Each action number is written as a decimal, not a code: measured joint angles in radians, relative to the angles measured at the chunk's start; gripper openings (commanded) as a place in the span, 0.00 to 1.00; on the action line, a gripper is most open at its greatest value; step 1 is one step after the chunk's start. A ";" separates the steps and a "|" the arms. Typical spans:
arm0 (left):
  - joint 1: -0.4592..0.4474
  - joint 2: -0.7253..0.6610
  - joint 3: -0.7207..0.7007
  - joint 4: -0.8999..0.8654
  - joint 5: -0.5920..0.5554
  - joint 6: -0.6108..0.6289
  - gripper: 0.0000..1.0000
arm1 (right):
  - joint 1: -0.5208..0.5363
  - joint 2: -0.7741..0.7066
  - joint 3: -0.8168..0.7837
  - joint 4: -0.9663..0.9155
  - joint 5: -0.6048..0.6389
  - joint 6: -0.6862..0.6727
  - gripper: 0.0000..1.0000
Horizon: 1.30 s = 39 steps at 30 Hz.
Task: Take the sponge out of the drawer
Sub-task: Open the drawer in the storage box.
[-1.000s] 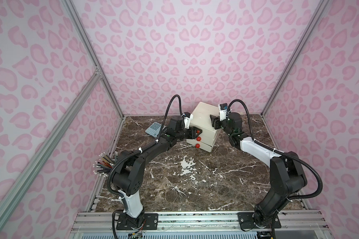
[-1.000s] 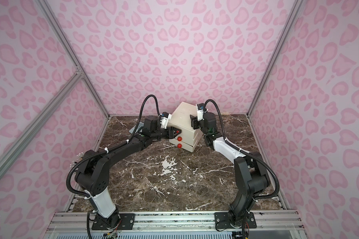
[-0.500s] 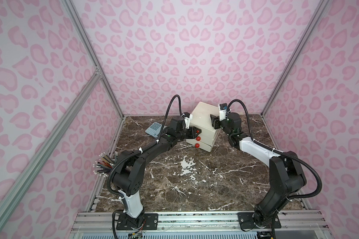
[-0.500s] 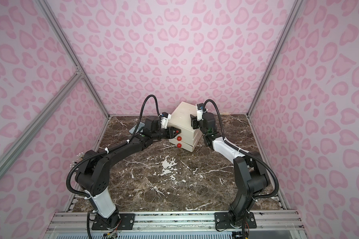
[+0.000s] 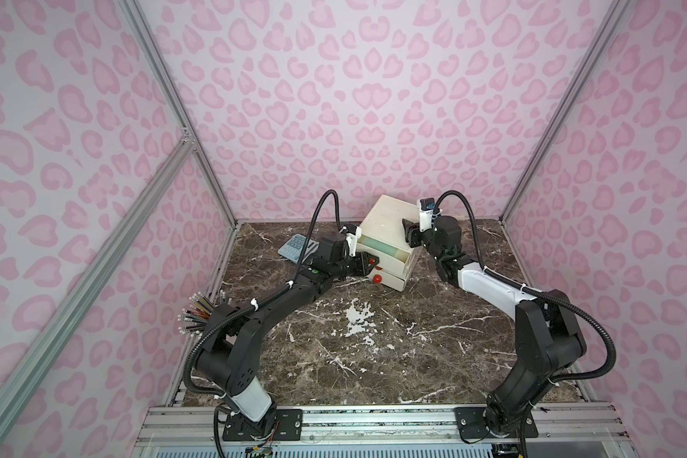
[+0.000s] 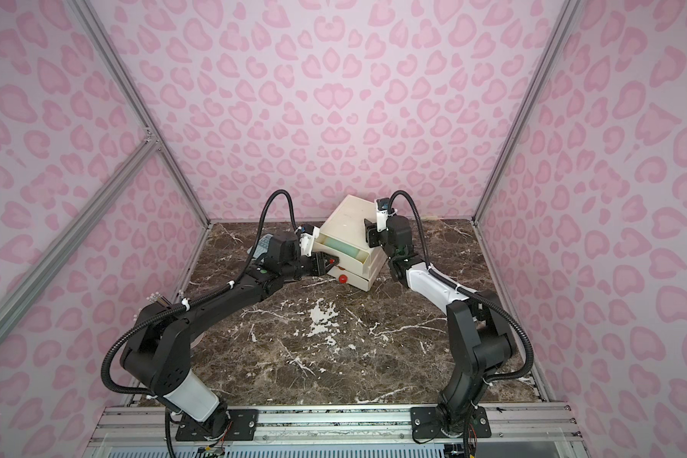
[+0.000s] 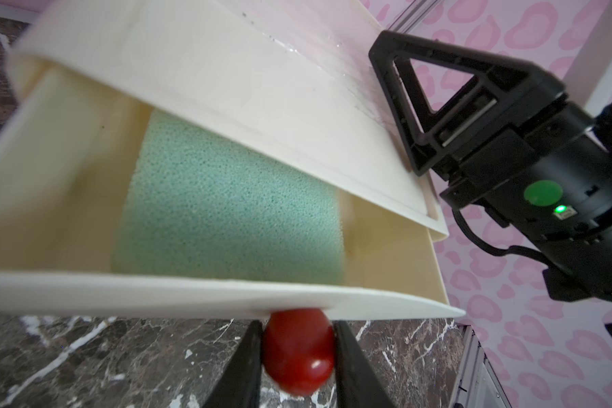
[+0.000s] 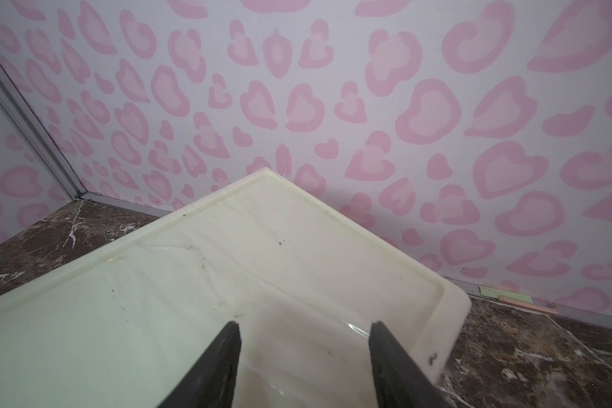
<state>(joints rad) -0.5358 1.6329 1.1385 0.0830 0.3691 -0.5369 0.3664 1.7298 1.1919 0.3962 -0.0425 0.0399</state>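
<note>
A dark marble counter (image 5: 373, 357) backed by a pink-spotted wall (image 5: 373, 119) carries a cream drawer unit (image 5: 385, 216) with its top drawer (image 7: 121, 293) standing open and the green sponge (image 7: 227, 212) lying inside it. The left fingers (image 7: 241, 367) are clenched on that drawer's red knob (image 7: 297, 353); the right fingers (image 8: 212, 367) are released, spread over the unit's flat top, grasping nothing
</note>
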 measured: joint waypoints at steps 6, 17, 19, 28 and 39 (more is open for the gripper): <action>-0.002 -0.124 -0.103 -0.041 -0.045 0.008 0.24 | 0.003 0.001 -0.003 0.004 0.021 0.010 0.59; -0.023 -0.269 -0.212 -0.138 -0.128 0.021 0.26 | 0.004 0.002 -0.008 0.015 0.027 0.014 0.59; -0.029 -0.286 -0.230 -0.136 -0.143 0.018 0.26 | 0.003 0.002 -0.010 0.020 0.027 0.015 0.59; -0.041 -0.360 -0.265 -0.201 -0.202 0.015 0.26 | -0.003 0.002 -0.012 0.025 0.027 0.024 0.59; -0.058 -0.379 -0.286 -0.250 -0.226 0.016 0.39 | -0.008 0.005 -0.012 0.029 0.027 0.024 0.59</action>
<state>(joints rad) -0.5934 1.2537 0.8524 -0.1669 0.1432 -0.5209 0.3580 1.7344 1.1801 0.4248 -0.0154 0.0643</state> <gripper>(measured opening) 0.329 0.588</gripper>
